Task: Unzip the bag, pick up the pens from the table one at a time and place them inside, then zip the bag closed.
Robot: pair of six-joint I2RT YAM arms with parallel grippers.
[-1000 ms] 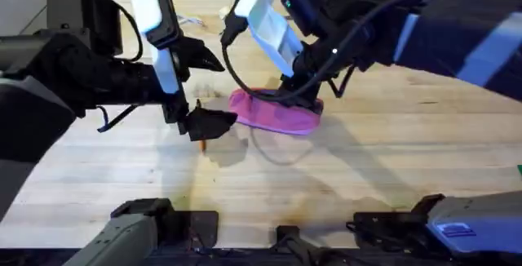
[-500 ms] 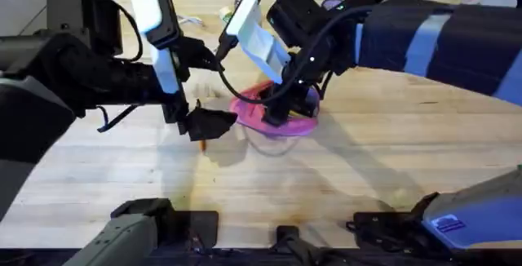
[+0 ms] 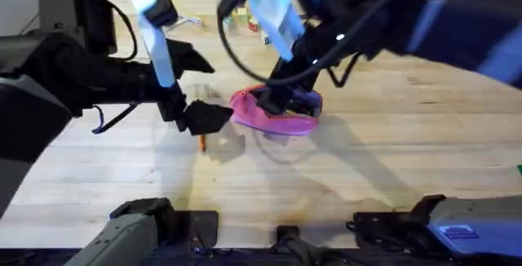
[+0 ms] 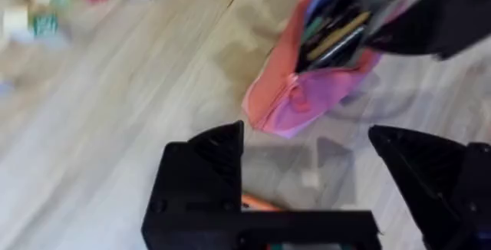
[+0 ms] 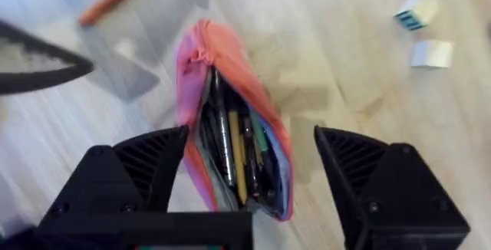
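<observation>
With the bag (image 5: 230,139) lying unzipped on the table (image 3: 367,160) directly below the wide-open right gripper (image 5: 249,181), the loading step continues: the left gripper (image 4: 307,177), also spread wide, hovers high above the table near the orange pen (image 3: 202,142) and must likely descend to grasp it.

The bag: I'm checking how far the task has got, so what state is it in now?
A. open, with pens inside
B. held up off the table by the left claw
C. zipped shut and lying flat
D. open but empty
A: the right wrist view looks straight into the open pink bag, where several pens lie side by side.
</observation>
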